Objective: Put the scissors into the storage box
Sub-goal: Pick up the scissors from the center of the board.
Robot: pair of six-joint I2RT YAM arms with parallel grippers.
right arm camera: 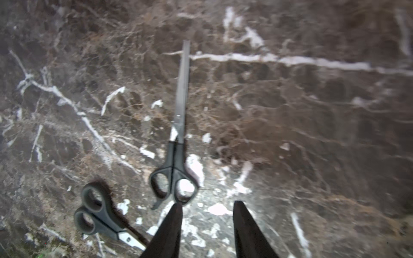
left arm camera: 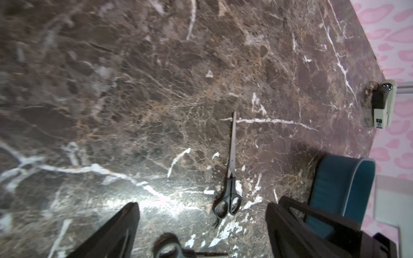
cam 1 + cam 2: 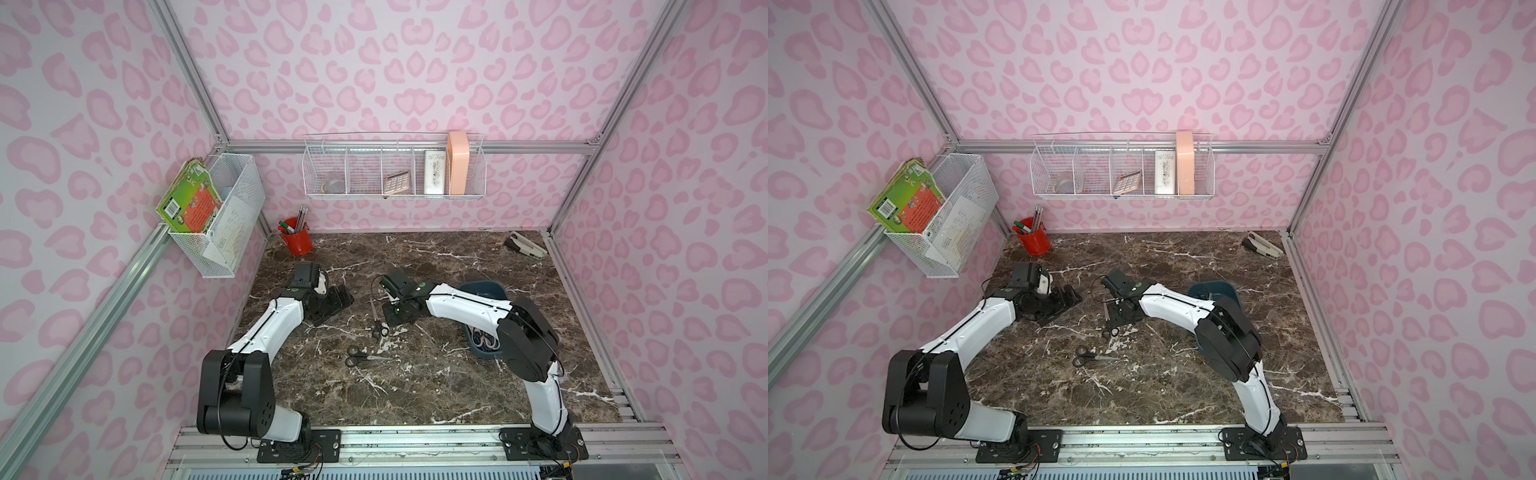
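Two pairs of black-handled scissors lie loose on the brown marble desk (image 3: 457,395), both outside the storage box (image 3: 484,289). The long-bladed scissors (image 1: 181,111) lie closed near the middle of the desk, blades pointing toward the back wall. The short scissors (image 1: 100,219) lie nearer the front edge, just beside the long pair's handles but apart from them, with their blades pointing toward the robot's right in both top views.

The right gripper (image 1: 207,204) hangs low over the desk by the long scissors' handles. Its jaws stand partly apart with only bare marble between them, and it has hold of nothing. One fingertip (image 1: 178,206) sits just beside the nearer handle ring; whether it touches cannot be told.

The left gripper (image 2: 202,204) is spread wide and empty, low over the desk on the robot's left side, facing the long scissors.

The dark teal storage box sits on the right side of the desk, largely hidden under the right arm in both top views. Pale handles of scissors already inside it (image 3: 484,340) show at its near end.

A stapler (image 3: 524,246) lies in the far right corner and a red pen cup (image 3: 296,241) stands in the far left corner
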